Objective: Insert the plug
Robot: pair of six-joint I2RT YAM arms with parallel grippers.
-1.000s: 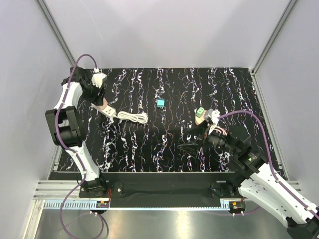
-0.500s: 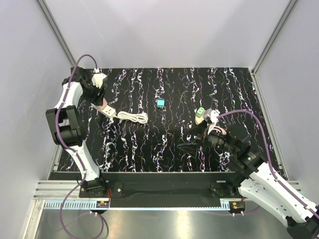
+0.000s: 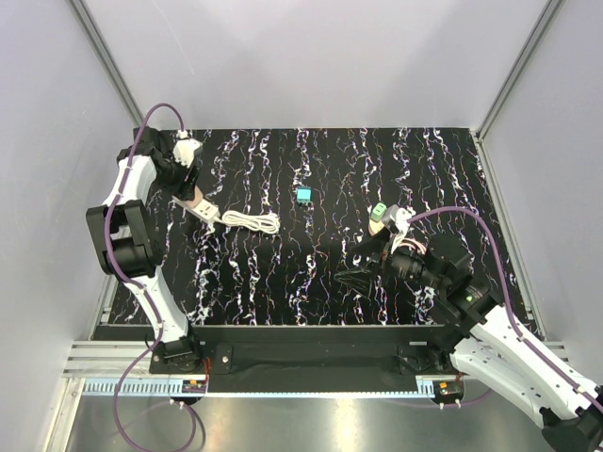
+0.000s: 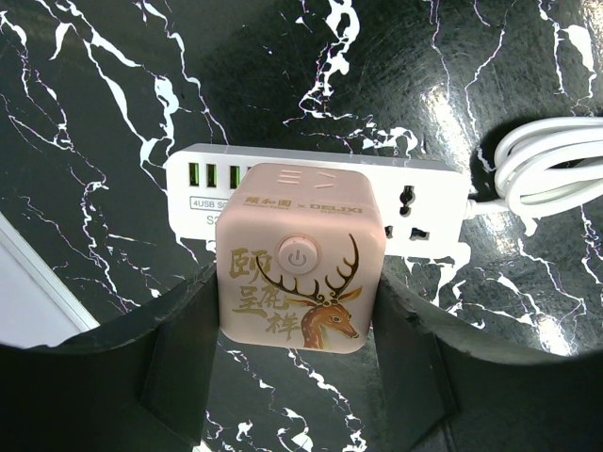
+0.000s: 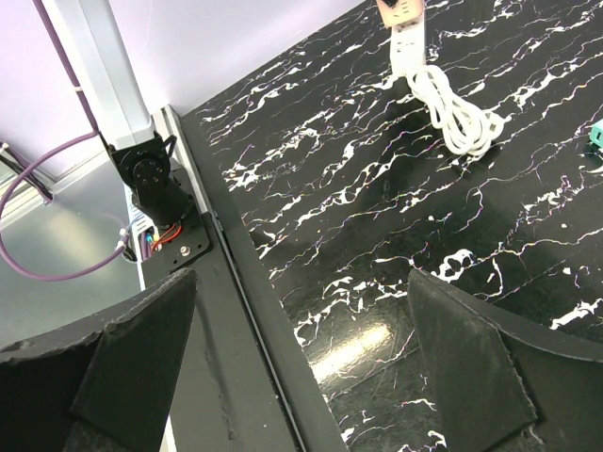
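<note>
A pink cube plug (image 4: 297,235) with a gold deer print and a round button sits on the white power strip (image 4: 424,202) at the table's far left. My left gripper (image 4: 297,292) is shut on it, with a black finger flush against each side. From above, the left gripper (image 3: 191,191) stands over the plug (image 3: 199,203) at the end of the strip (image 3: 211,215). My right gripper (image 3: 350,280) hovers open and empty over the near middle of the table. Its fingers (image 5: 132,367) are spread wide in the right wrist view.
The strip's white cable (image 3: 251,222) lies coiled just right of it. A small teal block (image 3: 303,195) sits mid-table, and a green and tan piece (image 3: 379,214) lies beside the right wrist. The table's black front rail (image 5: 236,311) runs along its near edge.
The right arm's wrist has hardly moved. The left gripper and the plug have not moved.
</note>
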